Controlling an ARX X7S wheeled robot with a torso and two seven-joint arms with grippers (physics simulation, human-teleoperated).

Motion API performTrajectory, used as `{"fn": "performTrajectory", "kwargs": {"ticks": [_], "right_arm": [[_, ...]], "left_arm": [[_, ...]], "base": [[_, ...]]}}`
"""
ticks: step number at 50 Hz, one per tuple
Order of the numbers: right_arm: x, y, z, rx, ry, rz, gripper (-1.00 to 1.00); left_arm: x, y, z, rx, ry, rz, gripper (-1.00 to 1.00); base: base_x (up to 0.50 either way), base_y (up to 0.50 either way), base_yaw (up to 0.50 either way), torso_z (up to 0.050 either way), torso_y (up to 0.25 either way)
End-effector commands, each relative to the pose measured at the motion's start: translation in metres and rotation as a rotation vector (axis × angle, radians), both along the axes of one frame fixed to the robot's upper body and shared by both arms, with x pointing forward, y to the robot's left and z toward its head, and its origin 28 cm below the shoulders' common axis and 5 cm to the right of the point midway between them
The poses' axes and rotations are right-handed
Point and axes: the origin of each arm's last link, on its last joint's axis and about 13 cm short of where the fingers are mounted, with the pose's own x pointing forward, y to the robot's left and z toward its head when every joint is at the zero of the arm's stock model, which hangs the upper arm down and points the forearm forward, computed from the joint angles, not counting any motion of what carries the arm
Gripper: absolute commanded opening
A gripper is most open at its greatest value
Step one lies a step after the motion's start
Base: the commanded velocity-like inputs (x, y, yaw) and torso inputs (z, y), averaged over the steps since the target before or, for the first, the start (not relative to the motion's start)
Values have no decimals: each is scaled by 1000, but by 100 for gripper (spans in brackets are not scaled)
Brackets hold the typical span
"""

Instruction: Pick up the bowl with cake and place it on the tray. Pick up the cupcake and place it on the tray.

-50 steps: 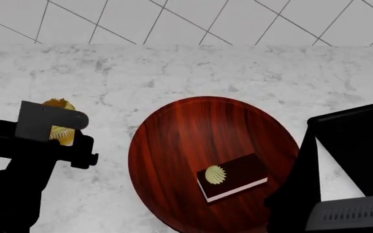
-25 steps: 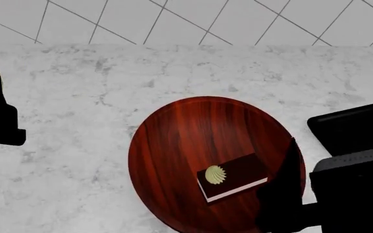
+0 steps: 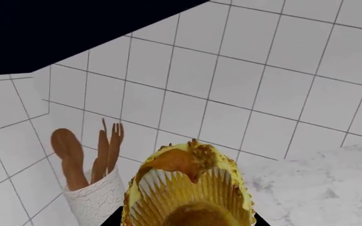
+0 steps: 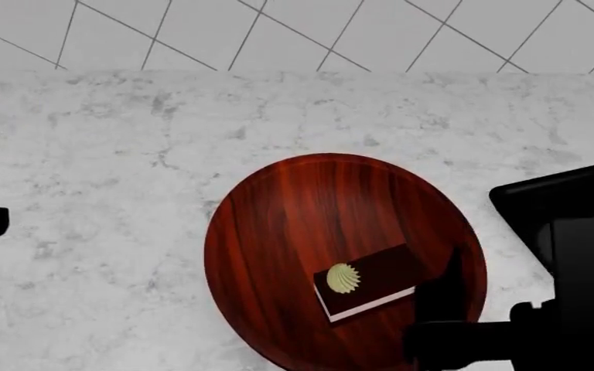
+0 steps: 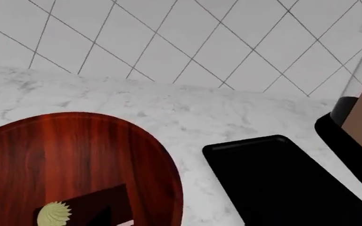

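Right gripper [image 4: 452,309] sits low over the near rim of the wide glossy reddish-brown wooden bowl [image 4: 308,232] holding the chocolate cake slice [image 4: 370,280], jaw state unclear; black rimmed tray [image 5: 275,179] beside it on the marble table [image 4: 121,154]; yellow cupcake [image 3: 190,188] clamped in left gripper.

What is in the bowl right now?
Only the cake lies in the bowl. The right arm covers the bowl's near right rim, so that part stays unseen.

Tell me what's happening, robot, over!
Left end effector holding cupcake, lifted. Right end effector low by bowl, state unclear. Cake in bowl. Tray bare, nothing in the way.
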Motion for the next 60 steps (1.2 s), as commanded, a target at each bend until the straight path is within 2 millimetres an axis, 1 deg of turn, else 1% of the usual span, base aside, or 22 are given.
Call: {"fn": "performTrajectory", "kwargs": {"ticks": [1, 6, 15, 24, 35, 42, 49, 60], "right_arm": [[10, -3, -4, 79, 79, -5, 100], [13, -1, -5, 69, 96, 21, 100], [18, -1, -12, 76, 132, 39, 100], [33, 1, -30, 100, 174, 28, 100], [48, 8, -44, 134, 209, 24, 100], [54, 11, -54, 162, 245, -3, 100], [57, 12, -60, 175, 274, -28, 100], [62, 9, -72, 204, 319, -84, 100]], "left_arm": [[-6, 1, 2, -10, -12, 12, -100], [-9, 0, 2, -13, -10, 15, -100], [-12, -1, 4, -12, -9, 17, -100], [-14, -1, 5, -13, -12, 17, -100], [-15, -1, 6, -13, -14, 13, -100], [-16, -1, 6, -13, -14, 12, -100], [-18, -1, 8, -13, -14, 11, -100], [-21, -1, 10, -10, -12, 7, -100]], "base": [[0, 0, 0, 0, 0], [0, 0, 0, 0, 0], [0, 0, 0, 0, 0], [0, 0, 0, 0, 0], [0, 0, 0, 0, 0], [0, 0, 0, 0, 0], [0, 0, 0, 0, 0], [0, 0, 0, 0, 0]]}}
